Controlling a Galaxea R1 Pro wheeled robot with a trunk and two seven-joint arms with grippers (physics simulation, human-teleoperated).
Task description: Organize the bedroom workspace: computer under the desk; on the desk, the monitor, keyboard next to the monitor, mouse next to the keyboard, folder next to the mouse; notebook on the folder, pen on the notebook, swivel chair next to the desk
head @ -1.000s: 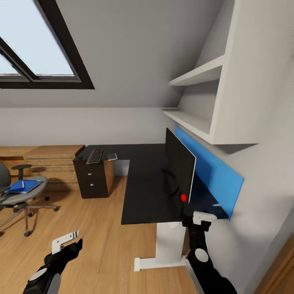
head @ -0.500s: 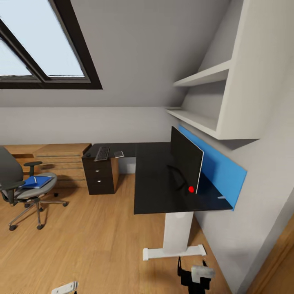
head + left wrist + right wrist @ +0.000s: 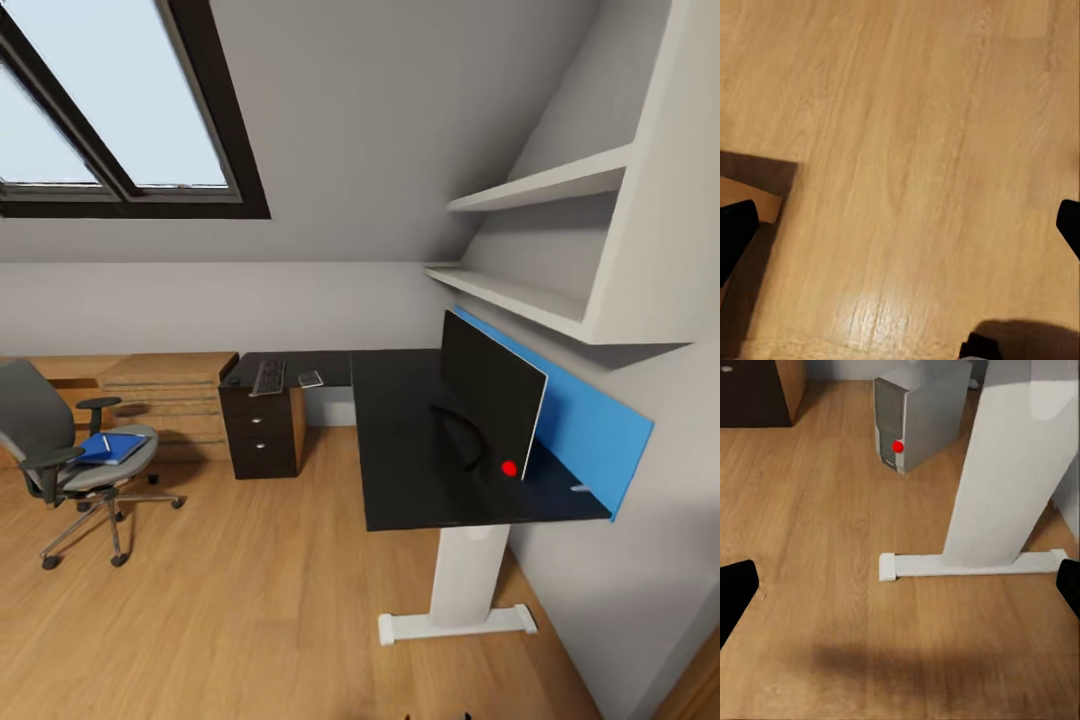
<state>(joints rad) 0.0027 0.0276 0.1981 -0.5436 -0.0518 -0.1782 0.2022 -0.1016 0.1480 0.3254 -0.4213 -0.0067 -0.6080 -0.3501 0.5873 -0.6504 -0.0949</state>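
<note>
Head view is showing the monitor (image 3: 492, 398) standing on the desk (image 3: 410, 470), keyboard (image 3: 268, 377) at its far left end, folder (image 3: 108, 448) lying on the swivel chair (image 3: 60, 440). Right wrist view: computer (image 3: 919, 412) sitting under the desk. Both grippers (image 3: 900, 589) (image 3: 900, 225) are hanging spread, gripping nothing.

head cam high over desk (image 3: 420, 450), wrist cams near floor (image 3: 915, 150)

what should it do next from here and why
Probably roll toward the swivel chair. The blue folder lies on its seat, apart from the desk. The monitor stands on the desk already, and the left claw and right claw are both open and hold nothing.
</note>
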